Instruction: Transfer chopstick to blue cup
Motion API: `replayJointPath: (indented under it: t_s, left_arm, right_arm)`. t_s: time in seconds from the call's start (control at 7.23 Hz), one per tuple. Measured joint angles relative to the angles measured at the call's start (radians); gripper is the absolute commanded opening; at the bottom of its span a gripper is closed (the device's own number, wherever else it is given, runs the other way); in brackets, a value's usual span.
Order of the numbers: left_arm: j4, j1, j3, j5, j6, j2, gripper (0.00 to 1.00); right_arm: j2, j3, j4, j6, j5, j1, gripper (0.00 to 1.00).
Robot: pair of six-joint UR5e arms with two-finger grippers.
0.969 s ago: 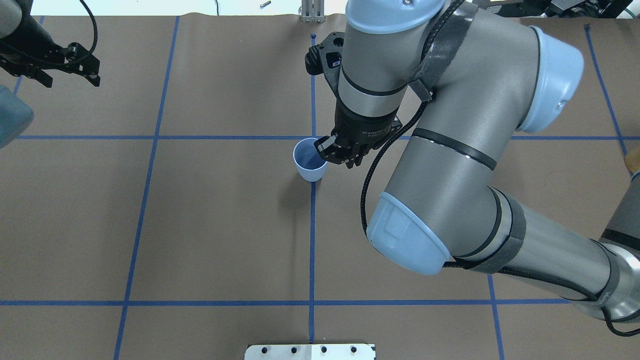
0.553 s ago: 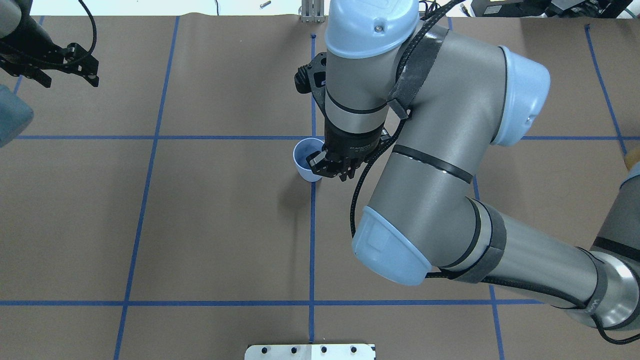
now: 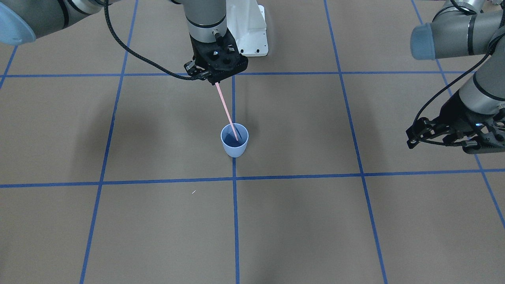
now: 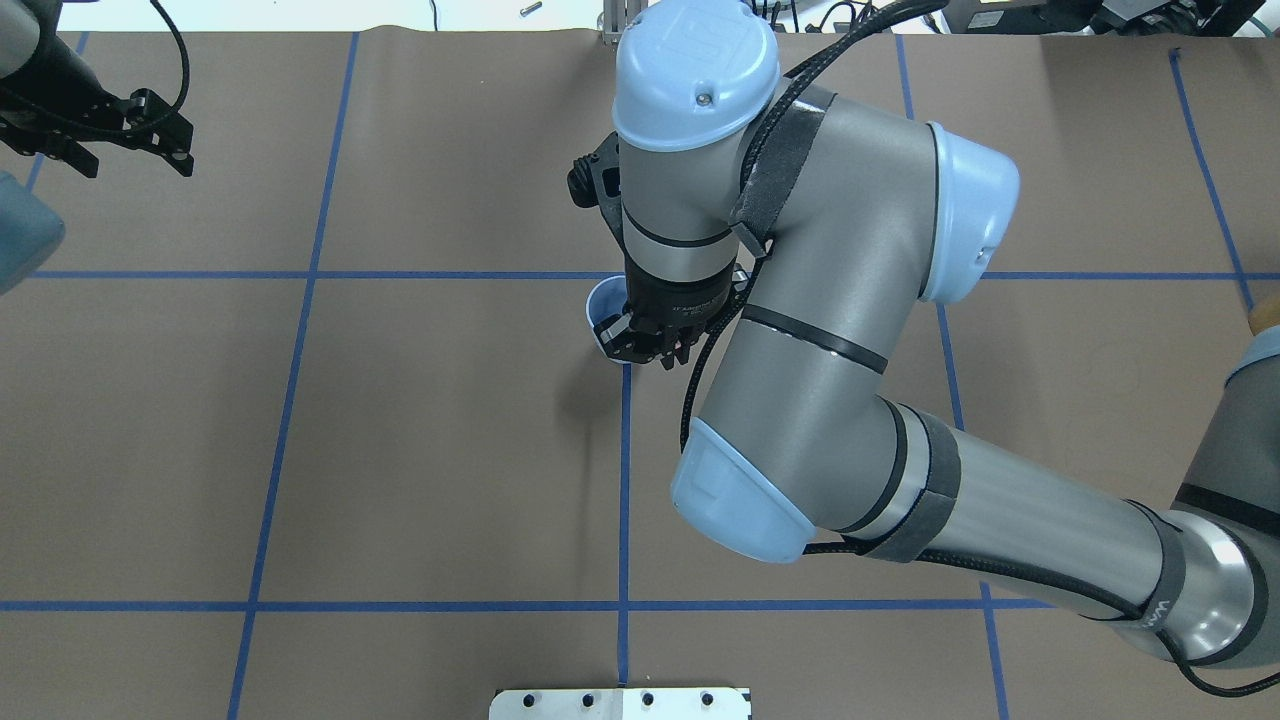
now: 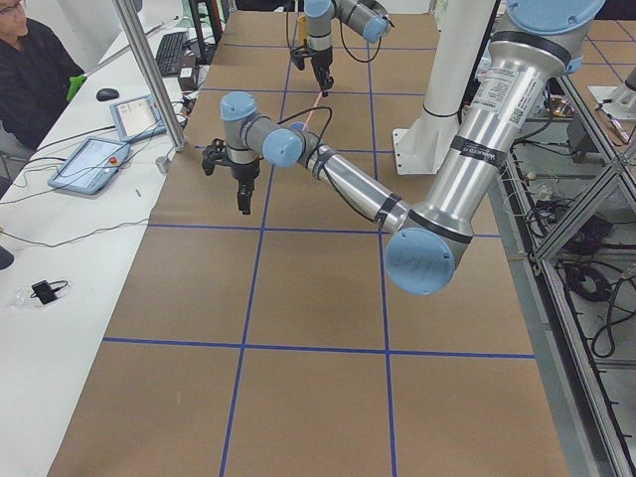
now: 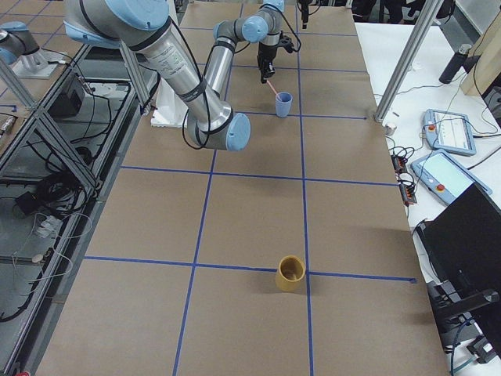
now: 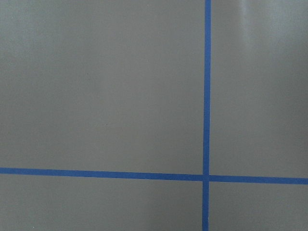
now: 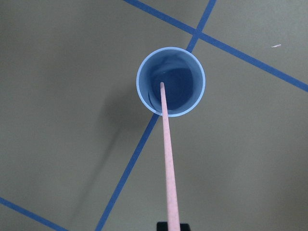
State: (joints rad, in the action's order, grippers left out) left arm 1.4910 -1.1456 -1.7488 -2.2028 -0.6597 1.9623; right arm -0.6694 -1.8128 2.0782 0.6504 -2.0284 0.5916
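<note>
Near the middle of the front-facing view the blue cup (image 3: 234, 148) stands upright on the brown worktop (image 3: 118, 221), on a strip of blue tape (image 3: 235, 221) just above a tape crossing. The right gripper (image 3: 216, 80) hangs above it, toward the top of that frame, jaws pressed together on the upper end of the chopstick (image 3: 226, 111). The pink stick slants down and to the right from the jaws, and its lower end lies inside the cup's mouth. The right wrist view looks straight down the chopstick (image 8: 166, 144): it rises from the bottom centre of the frame to a tip inside the rim of the blue cup (image 8: 143, 96), left of the centre of the dark interior. Whether the tip touches the cup's bottom cannot be told. In the overhead view the right gripper (image 4: 640, 350) covers most of the blue cup (image 4: 600, 296), leaving only a sliver of rim on its left. The left gripper (image 4: 180, 145) hovers at the upper left of that frame, well apart from the cup, jaws spread and holding nothing; the left wrist view shows only worktop and tape. In the right side view an ochre cup (image 6: 291, 274) stands in the lower middle, far from the blue one.
</note>
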Motion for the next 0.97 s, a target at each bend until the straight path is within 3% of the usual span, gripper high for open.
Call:
replayJointPath:
  t_s: [0.14,0.97]
  left_arm:
    - [0.000,0.000,0.000,0.000,0.000,0.000,0.98]
    - [0.000,-0.004,-0.001,0.000,0.001,0.000,0.98]
  right_arm:
    - [0.000,0.010,-0.016,0.000,0.000,-0.002,0.98]
    - [-0.007,0.002,-0.057,0.000,-0.015,0.062,1.00]
